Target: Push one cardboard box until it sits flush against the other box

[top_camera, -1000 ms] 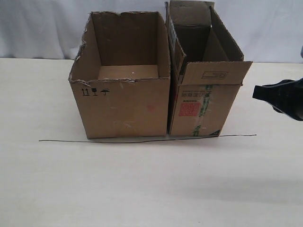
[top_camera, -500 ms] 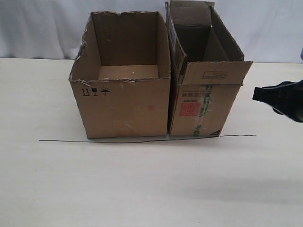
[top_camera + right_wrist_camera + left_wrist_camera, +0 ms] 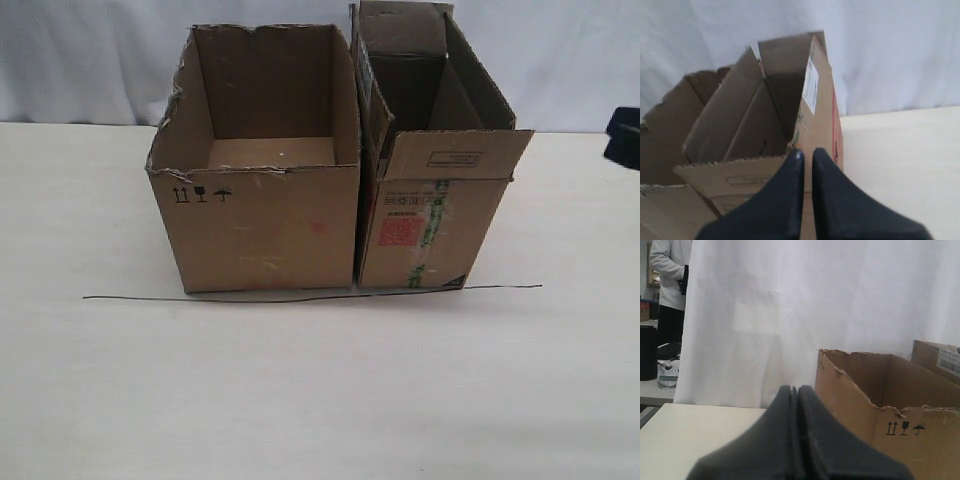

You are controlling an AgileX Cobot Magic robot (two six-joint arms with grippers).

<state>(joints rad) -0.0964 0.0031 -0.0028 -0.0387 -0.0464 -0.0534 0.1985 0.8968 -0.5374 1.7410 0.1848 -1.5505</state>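
The narrow cardboard box (image 3: 430,215), with its red label and green-printed tape, stands on the table with its side against the other box (image 3: 265,225), the wider one with a torn rim; only a thin dark seam shows between them. In the right wrist view my right gripper (image 3: 807,152) is shut and empty, in front of the narrow box (image 3: 815,100), apart from it. A dark part of that arm (image 3: 624,135) shows at the right edge. My left gripper (image 3: 794,388) is shut and empty beside the other box (image 3: 920,440); the exterior view does not show it.
A thin black line (image 3: 300,296) runs across the pale table (image 3: 320,390) just in front of both boxes. A white curtain (image 3: 90,60) hangs behind the table. Beyond it a person (image 3: 667,280) stands.
My right gripper has pulled back to the right and upward, away from the narrow box, and is almost out of the exterior view. Both boxes have stayed where they were.
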